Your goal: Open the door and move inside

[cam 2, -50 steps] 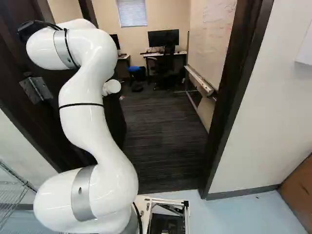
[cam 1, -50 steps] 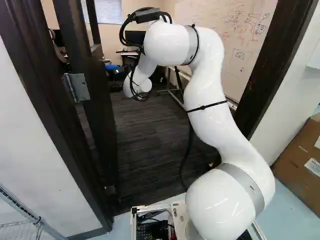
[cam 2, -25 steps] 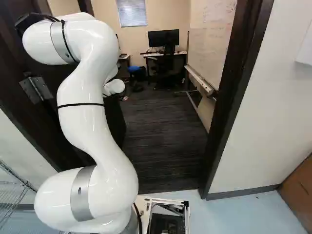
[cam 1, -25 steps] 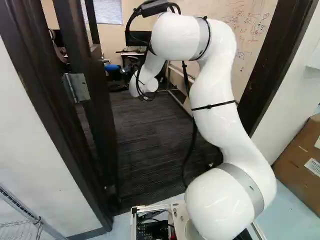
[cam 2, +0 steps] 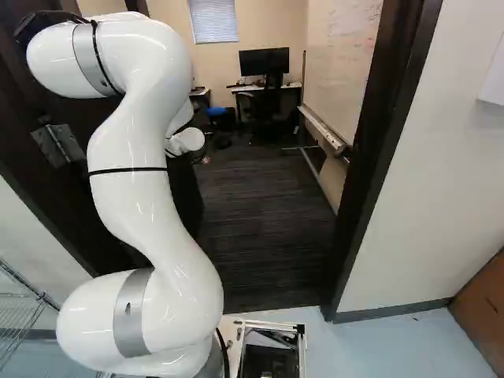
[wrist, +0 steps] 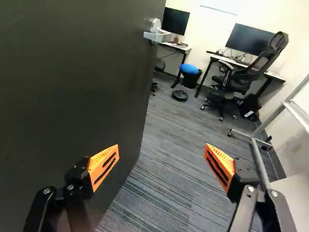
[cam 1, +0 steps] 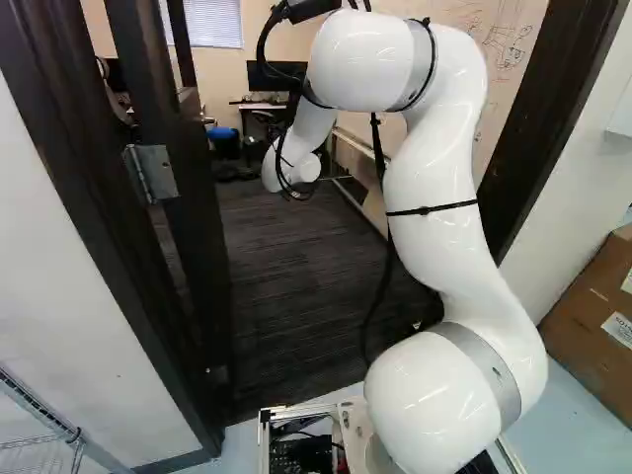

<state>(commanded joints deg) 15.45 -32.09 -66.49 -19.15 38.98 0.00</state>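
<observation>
While my arm [cam 1: 430,217] reaches forward into the doorway, I have the hand [wrist: 161,151] spread wide, its orange pads [wrist: 103,166] well apart, with striped carpet [wrist: 164,188] showing between them. The door [wrist: 72,82] stands open into the room, its dark face filling nine to eleven o'clock from the hand. One finger overlaps it in the wrist view; I can't tell whether they touch. The silver handle [wrist: 157,34] sits at eleven, well ahead of the fingers. Its hinge [cam 1: 152,174] is at ten o'clock from my base. Deeper in, near twelve from the hand, I see a blue-topped stool [wrist: 189,69]; at one, a black chair [wrist: 234,79] is beside a worktop [wrist: 227,60] carrying a monitor [wrist: 249,38]. From my base, the whiteboard [cam 2: 337,75] is toward one.
</observation>
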